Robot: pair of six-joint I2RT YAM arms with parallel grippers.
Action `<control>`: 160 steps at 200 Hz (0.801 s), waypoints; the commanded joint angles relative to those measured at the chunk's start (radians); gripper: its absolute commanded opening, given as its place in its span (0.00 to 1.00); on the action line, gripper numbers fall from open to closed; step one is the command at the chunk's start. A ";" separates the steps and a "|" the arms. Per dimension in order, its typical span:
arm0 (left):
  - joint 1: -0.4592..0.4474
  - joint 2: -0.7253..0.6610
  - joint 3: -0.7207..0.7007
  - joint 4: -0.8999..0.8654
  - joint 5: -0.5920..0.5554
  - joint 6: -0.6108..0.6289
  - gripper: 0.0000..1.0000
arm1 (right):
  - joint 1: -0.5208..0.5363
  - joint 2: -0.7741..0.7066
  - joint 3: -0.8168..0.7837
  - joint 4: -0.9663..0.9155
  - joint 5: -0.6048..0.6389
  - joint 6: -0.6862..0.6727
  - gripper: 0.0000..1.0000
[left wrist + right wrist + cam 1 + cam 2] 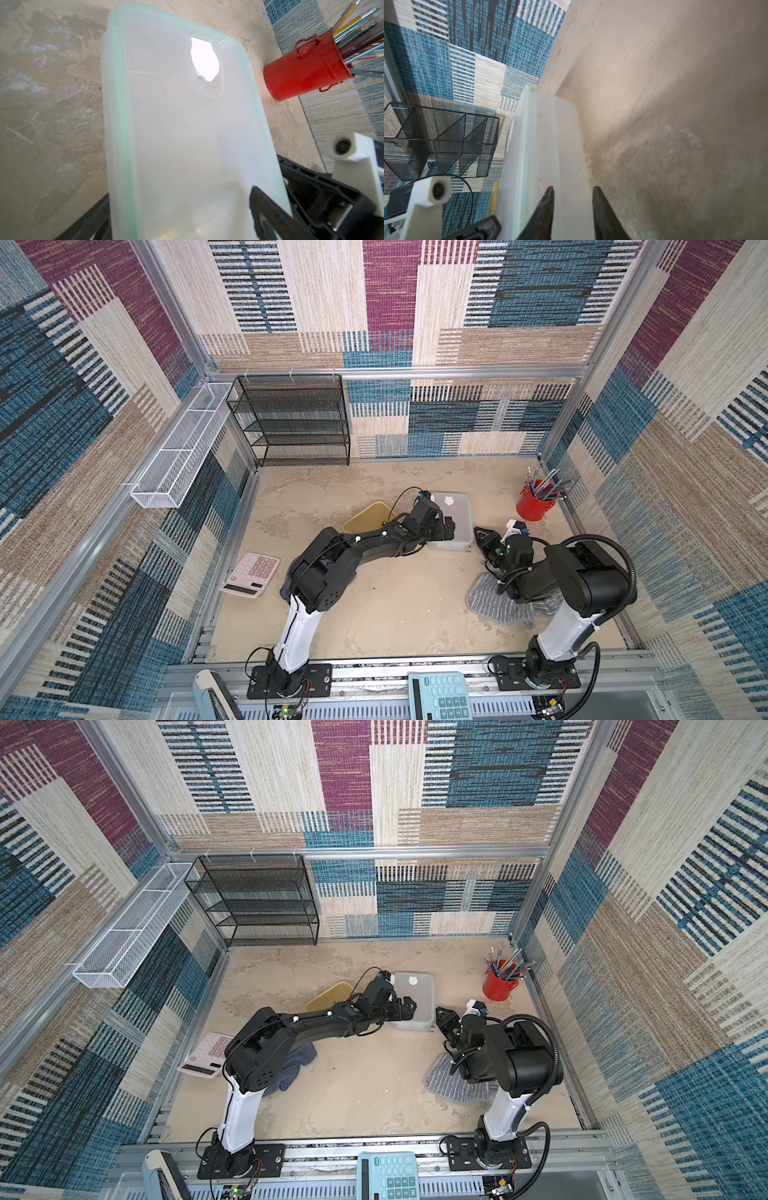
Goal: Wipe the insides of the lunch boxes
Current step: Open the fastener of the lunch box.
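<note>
Nearest, at bottom centre of both top views: teal calculator (442, 697). Next up, striped grey cloth (486, 605) at lower right under the right arm (590, 585); dark blue cloth (301, 1058) and pink calculator (249, 574) at lower left. At frame centre, clear lunch box (459, 510) flat on the table (374, 614), lid (187, 135) on and facing up, long axis running straight up the frame, white lid tab (448, 501) toward the far end. Left gripper (449, 527) at the near end, jaws spread wide: one finger (268, 212) over the lid, the other beside the left wall; contact not clear. Right gripper (573, 191) at the box's near right corner, jaws parted with an open gap, pointing along the long wall. Left of the clear box, partly behind the left arm (332, 560): amber lunch box (365, 520), tilted, long axis slanting from lower left to upper right. Farther back, red pen cup (534, 506) at right, black mesh shelf (295, 423) and white wire basket (183, 448) at upper left.
</note>
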State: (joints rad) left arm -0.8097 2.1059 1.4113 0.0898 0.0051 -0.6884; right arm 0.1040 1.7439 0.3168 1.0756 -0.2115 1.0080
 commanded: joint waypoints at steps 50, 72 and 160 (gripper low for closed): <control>0.023 -0.097 -0.115 -0.062 0.060 0.050 1.00 | 0.005 -0.086 0.002 -0.090 -0.002 -0.053 0.68; 0.044 -0.123 -0.133 -0.027 0.093 0.041 1.00 | 0.005 -0.139 0.002 -0.135 0.025 -0.085 0.74; 0.088 -0.002 0.000 -0.044 0.217 0.059 0.96 | 0.005 -0.240 0.074 -0.343 0.050 -0.238 0.80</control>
State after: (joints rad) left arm -0.7223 2.0750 1.3785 0.0895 0.1921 -0.6514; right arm 0.1097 1.5200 0.3836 0.7845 -0.1772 0.8249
